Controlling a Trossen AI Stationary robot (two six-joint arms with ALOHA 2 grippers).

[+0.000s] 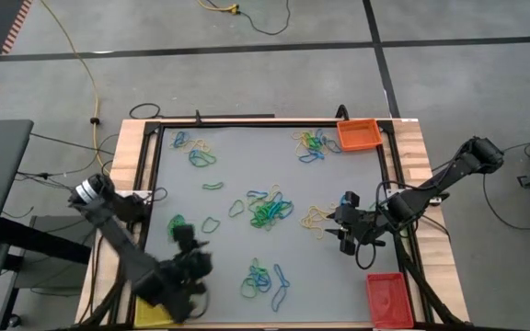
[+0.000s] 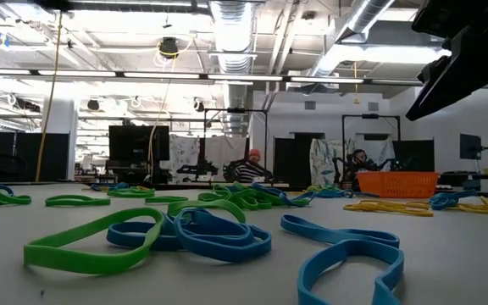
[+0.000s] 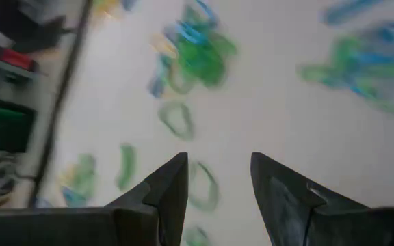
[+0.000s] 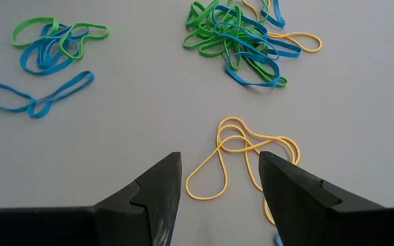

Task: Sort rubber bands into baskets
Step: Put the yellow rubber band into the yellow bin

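1. You see rubber bands (image 1: 270,211) strewn in clumps over the grey table (image 1: 237,165), the thickest heap at its centre.
2. The orange basket (image 1: 358,135) sits at 1 o'clock, the red basket (image 1: 388,299) at 5, the yellow basket (image 1: 153,313) at 7.
3. Your left gripper (image 3: 217,188) hovers near 7 o'clock, fingers parted and empty.
4. Your right gripper (image 4: 219,179) stands wide, empty, above yellow loops (image 4: 241,160) around 4 o'clock.
5. Beyond the table lies a workshop with a person (image 2: 249,164) seated.
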